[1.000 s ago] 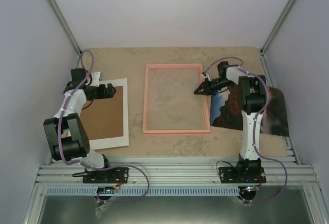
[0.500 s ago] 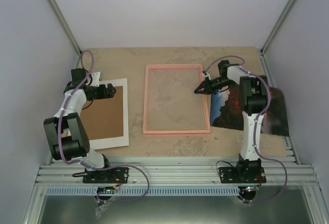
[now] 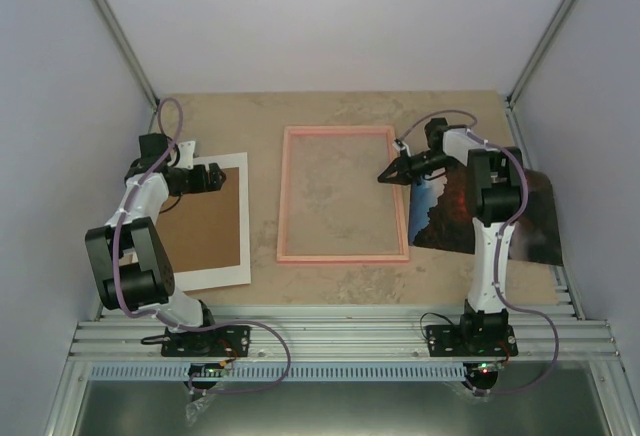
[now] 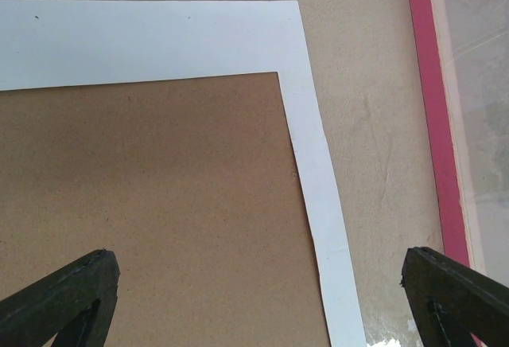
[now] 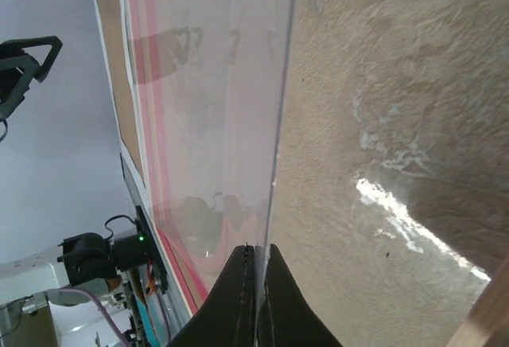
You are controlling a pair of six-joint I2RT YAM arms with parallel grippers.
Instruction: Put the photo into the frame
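Over the last second almost nothing moves, but the task is a little further on. At 9 o'clock from the frame [image 3: 343, 253], my left pincer [image 3: 213, 178] hangs spread wide and empty above the brown board [image 3: 200, 231] and its white border sheet [image 3: 232, 171]. The frame lies flat mid-table with nothing in its opening but a clear pane [image 5: 215, 124].

The right pincer [image 3: 386, 175] slowly lifts the pane's edge at the frame's 3 o'clock rail. Its tips are pressed together right on the pane's edge, pinching it.

The photo [image 3: 535, 226] is not in the frame. It lies at about 4 o'clock from it, partly under the right arm, its near corner reaching past the table [image 3: 260, 116] edge towards the side wall [image 3: 600, 156].

That leaves little room on that side, I judge. There is open table at 12 and 6 o'clock of the frame, and a clear strip between frame and board.
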